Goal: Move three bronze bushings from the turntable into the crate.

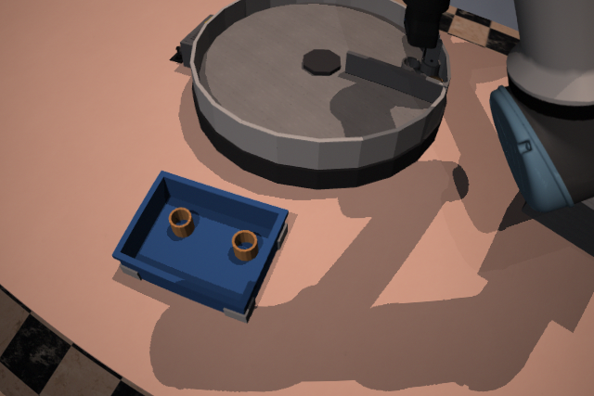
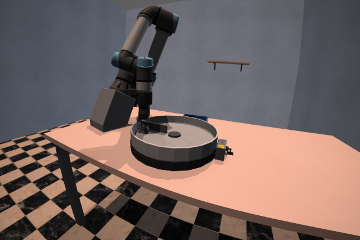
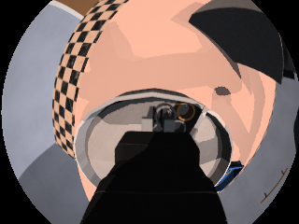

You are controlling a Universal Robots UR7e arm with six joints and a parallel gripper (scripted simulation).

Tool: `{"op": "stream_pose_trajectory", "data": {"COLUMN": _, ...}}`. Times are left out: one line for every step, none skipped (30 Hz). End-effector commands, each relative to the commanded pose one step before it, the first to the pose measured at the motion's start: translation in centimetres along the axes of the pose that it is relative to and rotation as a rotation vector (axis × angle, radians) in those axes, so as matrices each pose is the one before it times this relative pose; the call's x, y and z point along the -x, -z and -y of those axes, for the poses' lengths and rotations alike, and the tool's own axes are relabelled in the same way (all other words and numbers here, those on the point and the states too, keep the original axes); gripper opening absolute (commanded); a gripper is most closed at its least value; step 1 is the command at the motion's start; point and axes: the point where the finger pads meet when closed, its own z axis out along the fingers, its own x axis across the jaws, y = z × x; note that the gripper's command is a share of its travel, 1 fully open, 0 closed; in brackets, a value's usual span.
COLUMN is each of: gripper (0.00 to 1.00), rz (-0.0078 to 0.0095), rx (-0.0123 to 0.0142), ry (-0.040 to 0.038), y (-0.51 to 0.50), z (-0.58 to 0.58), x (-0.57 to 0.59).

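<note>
Currently, two bronze bushings are standing upright in the crate (image 1: 224,191) (image 2: 196,116) (image 3: 228,179), well apart from each other, one (image 1: 181,228) toward the left in the top view and the other (image 1: 245,251) toward the right. A third bronze bushing (image 3: 193,111) is sitting on the turntable (image 1: 297,152) (image 2: 174,154) (image 3: 80,140), showing as an orange ring in the wrist view, just beside grey bushings. One grey bushing (image 3: 164,105) is lying between that bronze ring and the gripper's far side in the same view, and another (image 3: 184,127) is showing below the bronze one; the gripper is partly covering this cluster.

The gripper (image 1: 426,61) (image 2: 142,129) (image 3: 157,112) is pointing down inside the turntable's rim, near the divider (image 1: 391,76) (image 2: 157,127). Its fingers are standing close together, leaving a narrow gap; something dark is showing there, but whether the claw is holding a bushing or nothing, one cannot tell. The hub (image 1: 321,61) (image 2: 174,134) is sitting in the middle of the turntable, well apart from the gripper. The arm (image 1: 551,22) (image 2: 136,35) is reaching over the table (image 1: 86,108) (image 2: 276,167) (image 3: 140,47), and its shadow is falling across the tabletop beside the crate.
</note>
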Motion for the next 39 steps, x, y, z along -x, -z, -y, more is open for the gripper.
{"op": "stream_pose_trajectory", "data": {"gripper": 0.00, "rz": 0.00131, "rx": 0.00039, "ry": 0.00013, "y": 0.458, "z": -0.012, "x": 0.045}}
{"op": "stream_pose_trajectory", "data": {"gripper": 0.00, "rz": 0.00000, "rx": 0.00000, "ry": 0.00000, "y": 0.150, "z": 0.000, "x": 0.000}}
{"op": "stream_pose_trajectory", "data": {"gripper": 0.00, "rz": 0.00000, "rx": 0.00000, "ry": 0.00000, "y": 0.150, "z": 0.000, "x": 0.000}}
{"op": "stream_pose_trajectory", "data": {"gripper": 0.00, "rz": 0.00000, "rx": 0.00000, "ry": 0.00000, "y": 0.000, "z": 0.000, "x": 0.000}}
{"op": "stream_pose_trajectory", "data": {"gripper": 0.00, "rz": 0.00000, "rx": 0.00000, "ry": 0.00000, "y": 0.000, "z": 0.000, "x": 0.000}}
{"op": "stream_pose_trajectory", "data": {"gripper": 0.00, "rz": 0.00000, "rx": 0.00000, "ry": 0.00000, "y": 0.000, "z": 0.000, "x": 0.000}}
{"op": "stream_pose_trajectory", "data": {"gripper": 0.00, "rz": 0.00000, "rx": 0.00000, "ry": 0.00000, "y": 0.000, "z": 0.000, "x": 0.000}}
{"op": "stream_pose_trajectory", "data": {"gripper": 0.00, "rz": 0.00000, "rx": 0.00000, "ry": 0.00000, "y": 0.000, "z": 0.000, "x": 0.000}}
{"op": "stream_pose_trajectory", "data": {"gripper": 0.00, "rz": 0.00000, "rx": 0.00000, "ry": 0.00000, "y": 0.000, "z": 0.000, "x": 0.000}}
{"op": "stream_pose_trajectory", "data": {"gripper": 0.00, "rz": 0.00000, "rx": 0.00000, "ry": 0.00000, "y": 0.000, "z": 0.000, "x": 0.000}}
{"op": "stream_pose_trajectory", "data": {"gripper": 0.00, "rz": 0.00000, "rx": 0.00000, "ry": 0.00000, "y": 0.000, "z": 0.000, "x": 0.000}}
{"op": "stream_pose_trajectory", "data": {"gripper": 0.00, "rz": 0.00000, "rx": 0.00000, "ry": 0.00000, "y": 0.000, "z": 0.000, "x": 0.000}}
{"op": "stream_pose_trajectory", "data": {"gripper": 0.00, "rz": 0.00000, "rx": 0.00000, "ry": 0.00000, "y": 0.000, "z": 0.000, "x": 0.000}}
{"op": "stream_pose_trajectory", "data": {"gripper": 0.00, "rz": 0.00000, "rx": 0.00000, "ry": 0.00000, "y": 0.000, "z": 0.000, "x": 0.000}}
{"op": "stream_pose_trajectory", "data": {"gripper": 0.00, "rz": 0.00000, "rx": 0.00000, "ry": 0.00000, "y": 0.000, "z": 0.000, "x": 0.000}}
{"op": "stream_pose_trajectory", "data": {"gripper": 0.00, "rz": 0.00003, "rx": 0.00000, "ry": 0.00000, "y": 0.147, "z": 0.000, "x": 0.001}}
{"op": "stream_pose_trajectory", "data": {"gripper": 0.00, "rz": 0.00000, "rx": 0.00000, "ry": 0.00000, "y": 0.150, "z": 0.000, "x": 0.000}}
{"op": "stream_pose_trajectory", "data": {"gripper": 0.00, "rz": 0.00000, "rx": 0.00000, "ry": 0.00000, "y": 0.150, "z": 0.000, "x": 0.000}}
{"op": "stream_pose_trajectory", "data": {"gripper": 0.00, "rz": 0.00000, "rx": 0.00000, "ry": 0.00000, "y": 0.150, "z": 0.000, "x": 0.000}}
{"op": "stream_pose_trajectory", "data": {"gripper": 0.00, "rz": 0.00000, "rx": 0.00000, "ry": 0.00000, "y": 0.150, "z": 0.000, "x": 0.000}}
{"op": "stream_pose_trajectory", "data": {"gripper": 0.00, "rz": 0.00000, "rx": 0.00000, "ry": 0.00000, "y": 0.000, "z": 0.000, "x": 0.000}}
{"op": "stream_pose_trajectory", "data": {"gripper": 0.00, "rz": 0.00000, "rx": 0.00000, "ry": 0.00000, "y": 0.000, "z": 0.000, "x": 0.000}}
{"op": "stream_pose_trajectory", "data": {"gripper": 0.00, "rz": 0.00000, "rx": 0.00000, "ry": 0.00000, "y": 0.000, "z": 0.000, "x": 0.000}}
{"op": "stream_pose_trajectory", "data": {"gripper": 0.00, "rz": 0.00000, "rx": 0.00000, "ry": 0.00000, "y": 0.000, "z": 0.000, "x": 0.000}}
{"op": "stream_pose_trajectory", "data": {"gripper": 0.00, "rz": 0.00000, "rx": 0.00000, "ry": 0.00000, "y": 0.000, "z": 0.000, "x": 0.000}}
{"op": "stream_pose_trajectory", "data": {"gripper": 0.00, "rz": 0.00000, "rx": 0.00000, "ry": 0.00000, "y": 0.000, "z": 0.000, "x": 0.000}}
{"op": "stream_pose_trajectory", "data": {"gripper": 0.00, "rz": 0.00000, "rx": 0.00000, "ry": 0.00000, "y": 0.000, "z": 0.000, "x": 0.000}}
{"op": "stream_pose_trajectory", "data": {"gripper": 0.00, "rz": 0.00000, "rx": 0.00000, "ry": 0.00000, "y": 0.000, "z": 0.000, "x": 0.000}}
{"op": "stream_pose_trajectory", "data": {"gripper": 0.00, "rz": 0.00000, "rx": 0.00000, "ry": 0.00000, "y": 0.000, "z": 0.000, "x": 0.000}}
{"op": "stream_pose_trajectory", "data": {"gripper": 0.00, "rz": 0.00000, "rx": 0.00000, "ry": 0.00000, "y": 0.000, "z": 0.000, "x": 0.000}}
{"op": "stream_pose_trajectory", "data": {"gripper": 0.00, "rz": 0.00000, "rx": 0.00000, "ry": 0.00000, "y": 0.000, "z": 0.000, "x": 0.000}}
{"op": "stream_pose_trajectory", "data": {"gripper": 0.00, "rz": 0.00000, "rx": 0.00000, "ry": 0.00000, "y": 0.000, "z": 0.000, "x": 0.000}}
{"op": "stream_pose_trajectory", "data": {"gripper": 0.00, "rz": 0.00003, "rx": 0.00000, "ry": 0.00000, "y": 0.147, "z": 0.000, "x": 0.001}}
{"op": "stream_pose_trajectory", "data": {"gripper": 0.00, "rz": 0.00000, "rx": 0.00000, "ry": 0.00000, "y": 0.150, "z": 0.000, "x": 0.000}}
{"op": "stream_pose_trajectory", "data": {"gripper": 0.00, "rz": 0.00000, "rx": 0.00000, "ry": 0.00000, "y": 0.150, "z": 0.000, "x": 0.000}}
{"op": "stream_pose_trajectory", "data": {"gripper": 0.00, "rz": 0.00000, "rx": 0.00000, "ry": 0.00000, "y": 0.150, "z": 0.000, "x": 0.000}}
{"op": "stream_pose_trajectory", "data": {"gripper": 0.00, "rz": 0.00000, "rx": 0.00000, "ry": 0.00000, "y": 0.150, "z": 0.000, "x": 0.000}}
{"op": "stream_pose_trajectory", "data": {"gripper": 0.00, "rz": 0.00000, "rx": 0.00000, "ry": 0.00000, "y": 0.000, "z": 0.000, "x": 0.000}}
{"op": "stream_pose_trajectory", "data": {"gripper": 0.00, "rz": 0.00000, "rx": 0.00000, "ry": 0.00000, "y": 0.000, "z": 0.000, "x": 0.000}}
